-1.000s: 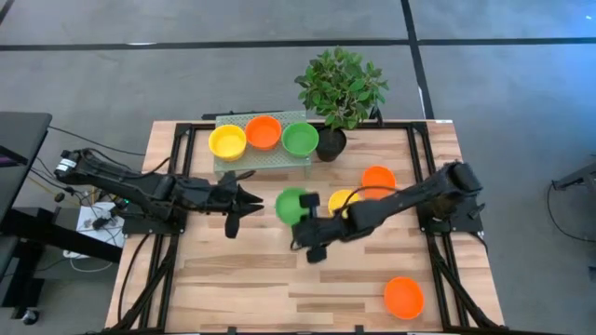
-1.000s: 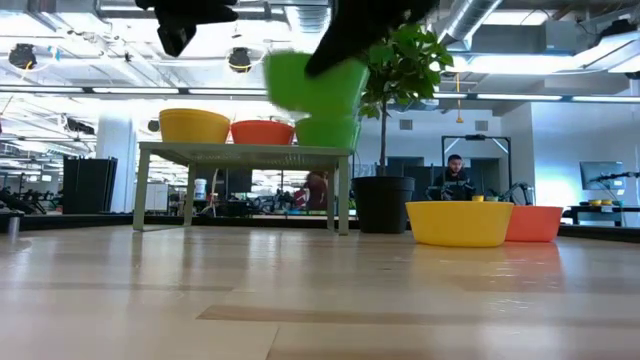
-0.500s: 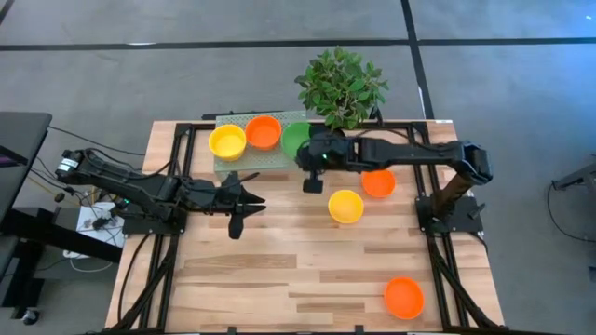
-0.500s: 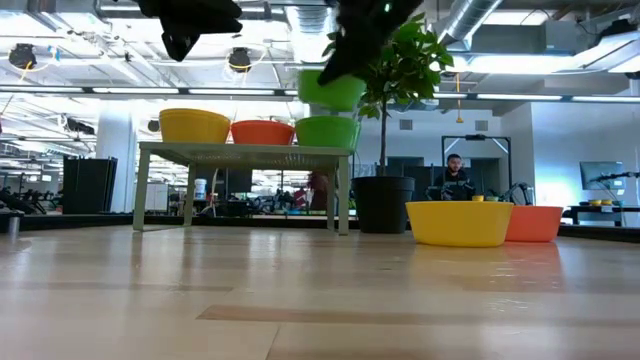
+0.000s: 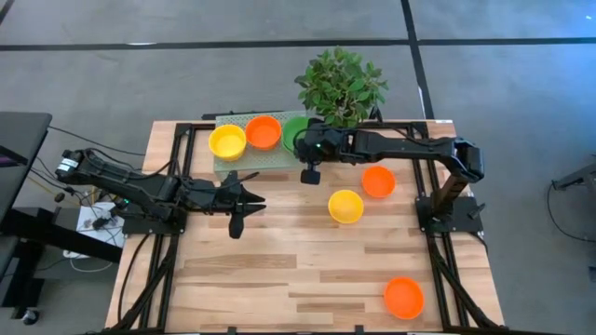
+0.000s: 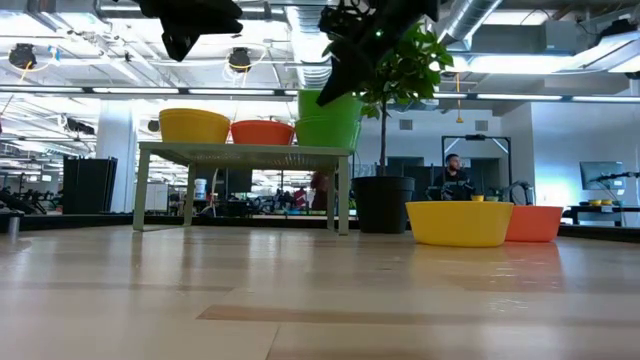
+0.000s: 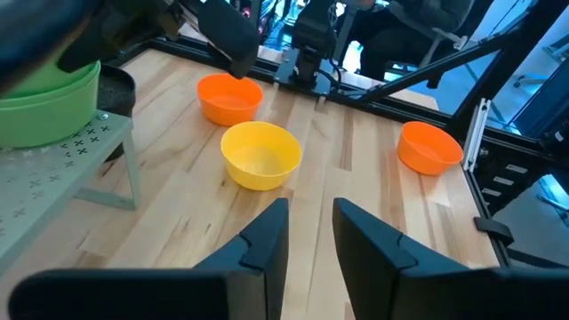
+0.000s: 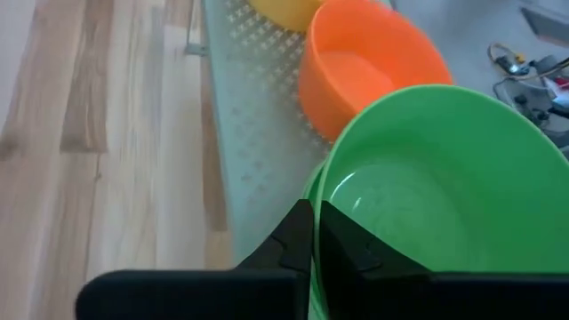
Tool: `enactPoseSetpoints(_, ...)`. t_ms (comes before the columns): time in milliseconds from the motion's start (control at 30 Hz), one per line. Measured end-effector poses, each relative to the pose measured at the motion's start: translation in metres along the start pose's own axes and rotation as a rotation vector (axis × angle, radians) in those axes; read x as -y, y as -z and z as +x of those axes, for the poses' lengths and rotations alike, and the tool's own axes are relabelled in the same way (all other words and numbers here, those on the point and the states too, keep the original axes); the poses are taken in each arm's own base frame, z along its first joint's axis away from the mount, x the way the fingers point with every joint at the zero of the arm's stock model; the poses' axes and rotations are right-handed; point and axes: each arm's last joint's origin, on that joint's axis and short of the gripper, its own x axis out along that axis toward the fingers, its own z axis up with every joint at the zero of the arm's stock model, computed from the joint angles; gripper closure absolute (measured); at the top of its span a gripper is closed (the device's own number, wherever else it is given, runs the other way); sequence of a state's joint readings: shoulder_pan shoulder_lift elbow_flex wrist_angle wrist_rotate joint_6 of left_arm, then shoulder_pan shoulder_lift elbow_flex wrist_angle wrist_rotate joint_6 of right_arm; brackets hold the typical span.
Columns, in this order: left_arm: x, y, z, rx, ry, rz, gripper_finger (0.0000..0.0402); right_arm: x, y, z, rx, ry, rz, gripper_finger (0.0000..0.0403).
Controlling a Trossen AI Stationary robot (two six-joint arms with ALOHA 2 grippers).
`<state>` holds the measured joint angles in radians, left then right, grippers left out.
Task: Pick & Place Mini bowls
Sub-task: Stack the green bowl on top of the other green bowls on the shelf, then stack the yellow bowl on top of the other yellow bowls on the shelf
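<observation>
The right gripper pinches the rim of a green bowl, nested in another green bowl on the shelf edge. The left gripper waits, slightly open, over bare table.

a leafy potted plant stands at the wooden table's far edge beside a small perforated stand.

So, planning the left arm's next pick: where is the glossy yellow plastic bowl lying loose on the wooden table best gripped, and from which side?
Grip the glossy yellow plastic bowl by its thin rim, one finger inside, one outside, coming down from above. It sits upright and open, clear of the orange bowl, so probably any rim section suits; the side facing the left tool is nearest.
</observation>
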<state>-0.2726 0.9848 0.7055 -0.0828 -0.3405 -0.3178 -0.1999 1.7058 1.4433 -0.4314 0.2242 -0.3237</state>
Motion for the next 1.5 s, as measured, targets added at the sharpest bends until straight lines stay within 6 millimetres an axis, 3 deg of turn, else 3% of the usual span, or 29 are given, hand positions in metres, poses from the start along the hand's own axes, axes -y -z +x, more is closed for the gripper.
enactPoseSetpoints(533, 0.0, 0.0, 0.0, -0.001, 0.0, 0.0, 0.031, 0.002, 0.0, 0.001, 0.011, -0.009, -0.013, 0.0332)
enactPoseSetpoints(833, 0.0, 0.0, 0.0, -0.001, 0.0, 0.0, 0.031, -0.013, -0.007, -0.005, 0.019, -0.041, -0.04, 0.0319)
enactPoseSetpoints(1000, 0.0, 0.0, 0.0, -0.001, 0.0, 0.0, 0.031, -0.032, -0.03, -0.028, 0.046, -0.094, -0.089, 0.0319)
enactPoseSetpoints(1233, 0.0, 0.0, 0.0, -0.001, 0.0, 0.001, 0.031, -0.067, -0.056, -0.084, -0.013, -0.192, -0.174, 0.0319)
enactPoseSetpoints(1367, 0.0, 0.0, 0.0, -0.001, 0.002, 0.0, 0.031, -0.082, -0.047, -0.111, -0.086, -0.222, -0.128, 0.0319)
enactPoseSetpoints(1500, 0.001, -0.001, 0.0, 0.01, 0.005, -0.003, 0.031, -0.098, -0.02, -0.121, -0.162, -0.223, -0.088, 0.0319)
